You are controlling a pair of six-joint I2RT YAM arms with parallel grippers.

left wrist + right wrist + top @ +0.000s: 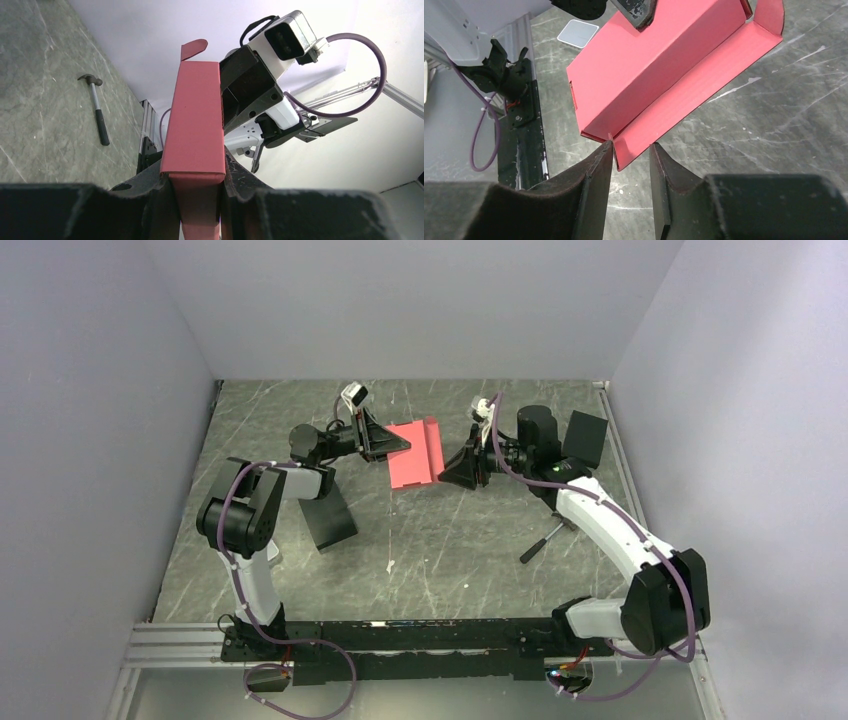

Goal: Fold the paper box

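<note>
You're approx halfway: paper box (415, 452) body's formed, lid flap (704, 77) & end tab (194, 49) open. It's at 12 o'clock above the worktop (450, 540) — L hand (196, 187) clamps its 9 side, R hand (631, 165) narrow, straddling the flap at 3.

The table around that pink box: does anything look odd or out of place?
A hammer lies loose on the table near the right arm, an odd tool for paper folding. The paper box, clamped in the left gripper, looks undamaged, one long flap unfolded.
</note>
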